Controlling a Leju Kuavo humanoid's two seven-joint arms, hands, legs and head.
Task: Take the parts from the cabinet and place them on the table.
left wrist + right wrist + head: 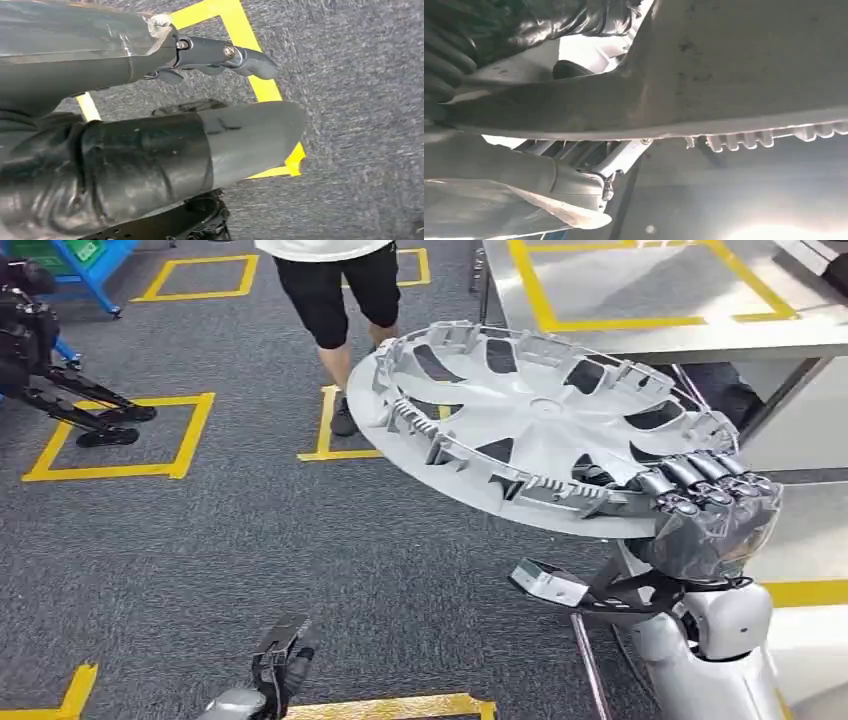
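Head view shows the right robot hand clamped on a round silver plastic wheel cover; the left robot hand hangs empty, fingers apart. Carrying step: next, lower it onto the grey tabletop.

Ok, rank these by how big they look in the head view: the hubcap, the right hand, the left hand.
1. hubcap, gripped at its rim
2. right hand
3. left hand, hanging low over the carpet, so farther from the camera; its small look is partly distance.
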